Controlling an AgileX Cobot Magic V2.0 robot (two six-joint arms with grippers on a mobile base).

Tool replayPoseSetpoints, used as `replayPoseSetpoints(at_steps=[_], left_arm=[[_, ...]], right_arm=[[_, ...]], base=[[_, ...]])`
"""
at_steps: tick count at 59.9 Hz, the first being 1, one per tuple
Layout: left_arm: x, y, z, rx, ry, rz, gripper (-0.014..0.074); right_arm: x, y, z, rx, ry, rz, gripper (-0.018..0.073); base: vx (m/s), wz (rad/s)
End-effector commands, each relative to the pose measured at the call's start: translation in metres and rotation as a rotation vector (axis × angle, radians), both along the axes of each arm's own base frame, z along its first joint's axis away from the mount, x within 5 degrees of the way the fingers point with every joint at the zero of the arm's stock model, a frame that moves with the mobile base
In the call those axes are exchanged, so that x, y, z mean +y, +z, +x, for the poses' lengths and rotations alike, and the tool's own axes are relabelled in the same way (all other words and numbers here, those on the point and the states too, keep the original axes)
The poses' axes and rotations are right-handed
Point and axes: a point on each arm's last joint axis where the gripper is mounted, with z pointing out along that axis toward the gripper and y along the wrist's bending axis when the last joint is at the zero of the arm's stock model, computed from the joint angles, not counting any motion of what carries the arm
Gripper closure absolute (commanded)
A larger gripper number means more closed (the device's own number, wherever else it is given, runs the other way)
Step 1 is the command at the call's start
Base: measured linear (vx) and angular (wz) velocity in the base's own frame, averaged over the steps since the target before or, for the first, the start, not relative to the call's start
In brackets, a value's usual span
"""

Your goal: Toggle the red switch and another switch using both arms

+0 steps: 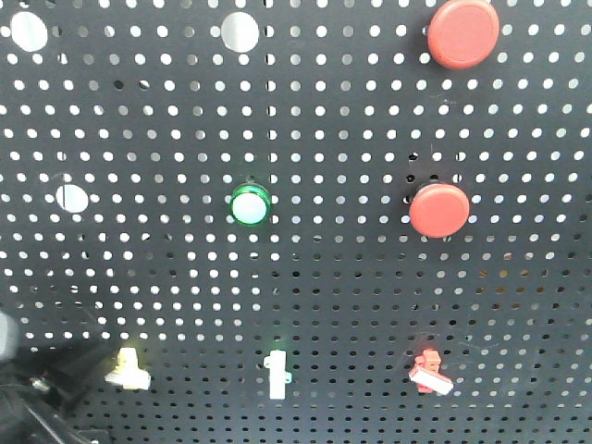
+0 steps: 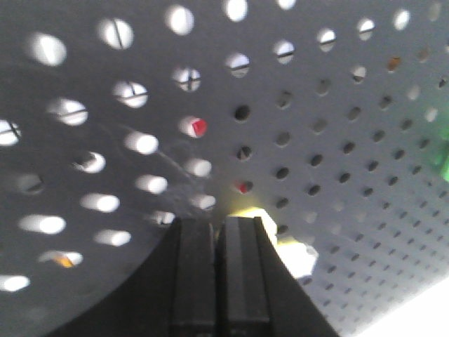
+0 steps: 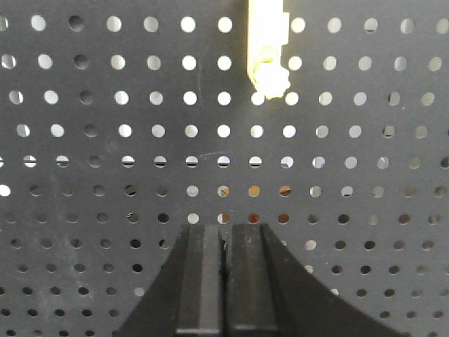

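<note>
The red switch (image 1: 430, 372) is a small red toggle with a white lever tip, low on the right of the black pegboard (image 1: 351, 277). The other switch (image 1: 127, 368), whitish with a yellow glow on top, sits low on the left. In the left wrist view my left gripper (image 2: 217, 223) is shut, and that glowing switch (image 2: 291, 254) shows just right of its right finger, very close. My right gripper (image 3: 224, 227) is shut and empty in front of bare pegboard, with a pale toggle (image 3: 269, 56) well above it. The red switch is out of the right wrist view.
An upright white toggle (image 1: 276, 374) with a green glow stands between the two switches. Higher up are a lit green round button (image 1: 250, 204) and two large red push buttons (image 1: 439, 210) (image 1: 462, 32). My left arm's dark body (image 1: 42, 393) fills the bottom left corner.
</note>
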Motion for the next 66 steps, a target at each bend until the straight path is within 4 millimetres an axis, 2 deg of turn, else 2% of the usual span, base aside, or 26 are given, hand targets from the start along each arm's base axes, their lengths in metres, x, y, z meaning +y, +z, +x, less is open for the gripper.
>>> replayPoseSetpoints(at_steps=[1, 16, 29, 37, 46, 55, 66], left_arm=[[-0.011, 0.004, -0.003, 0.041, -0.037, -0.020, 0.0594], [-0.019, -0.002, -0.023, 0.175, -0.097, 0.009, 0.0594], [-0.017, 0.000, -0.026, 0.184, -0.094, -0.009, 0.0594], [-0.013, 0.009, -0.032, 0.145, -0.097, -0.038, 0.0594], [-0.005, 0.030, -0.044, 0.011, -0.110, -0.102, 0.0594], [0.004, 0.046, -0.056, -0.135, -0.126, -0.094, 0.0594], [0.008, 0.050, -0.061, -0.161, -0.127, -0.095, 0.0594]], right_arm=[[0.000, 0.019, 0.000, -0.116, 0.004, -0.002, 0.0566], [0.000, 0.019, 0.000, -0.116, 0.004, -0.002, 0.0566], [0.000, 0.019, 0.000, -0.117, 0.004, -0.002, 0.0566], [0.000, 0.019, 0.000, -0.115, 0.003, 0.004, 0.0566], [0.002, 0.019, 0.000, -0.118, 0.020, 0.108, 0.0566], [0.018, 0.021, -0.001, -0.143, 0.156, 0.023, 0.0566], [0.047, 0.022, 0.006, -0.182, 0.382, -0.017, 0.0566]], base=[[0.00, 0.01], [0.00, 0.00], [0.00, 0.00], [0.00, 0.00], [0.00, 0.00], [0.00, 0.00], [0.00, 0.00]])
